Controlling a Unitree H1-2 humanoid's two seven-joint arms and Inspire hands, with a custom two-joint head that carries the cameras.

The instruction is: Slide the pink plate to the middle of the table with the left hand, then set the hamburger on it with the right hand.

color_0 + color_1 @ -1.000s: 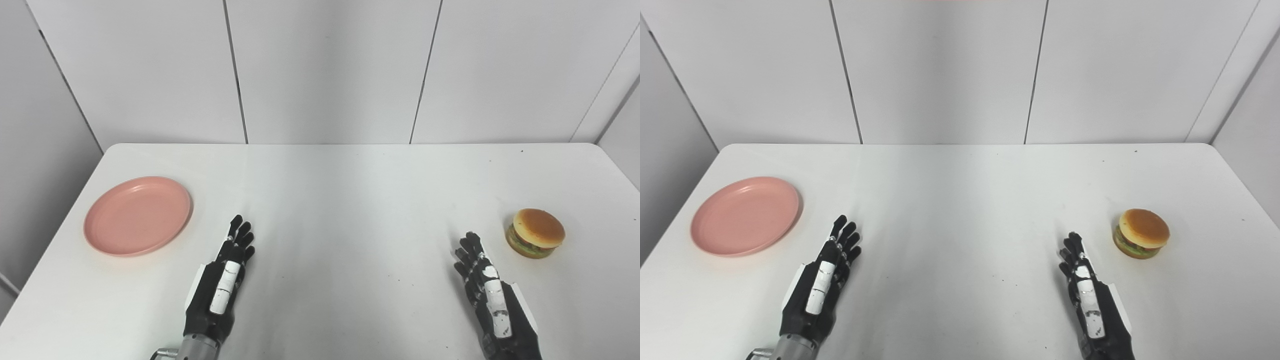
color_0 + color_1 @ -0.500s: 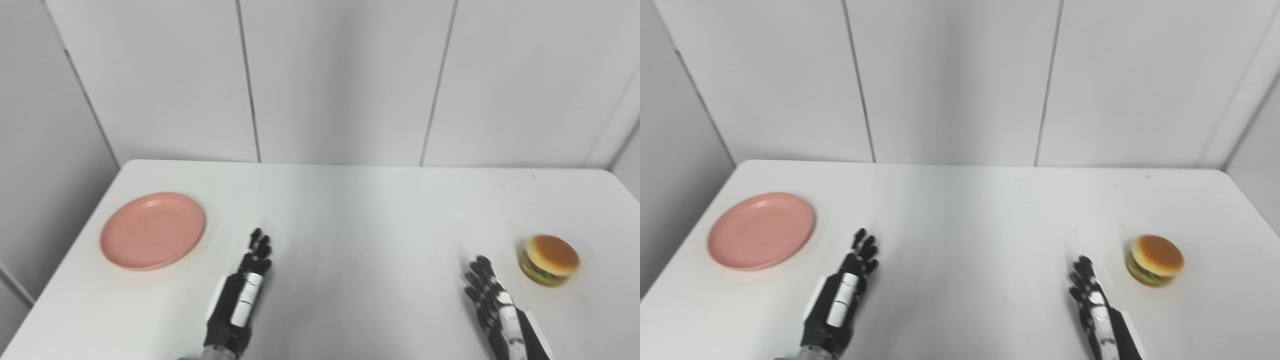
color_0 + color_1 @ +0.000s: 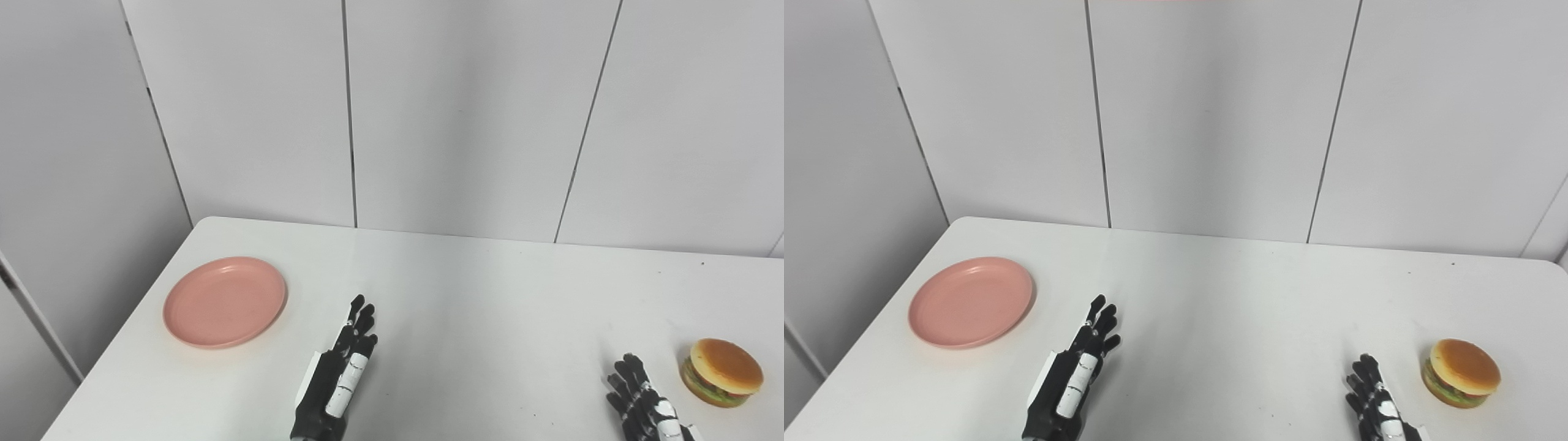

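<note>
A pink plate lies empty on the left side of the white table. A hamburger sits near the table's right side. My left hand is open, fingers straight and pointing away from me, resting to the right of the plate and apart from it. My right hand is open at the bottom edge, a little left of the hamburger and not touching it. Both also show in the right eye view: left hand, right hand.
White wall panels stand behind the table's far edge. The table's left edge runs close to the plate, with a grey wall beyond it.
The camera has tilted up and turned left, so the whole picture has shifted down and right. The plate, hamburger and both hands keep their places relative to each other.
</note>
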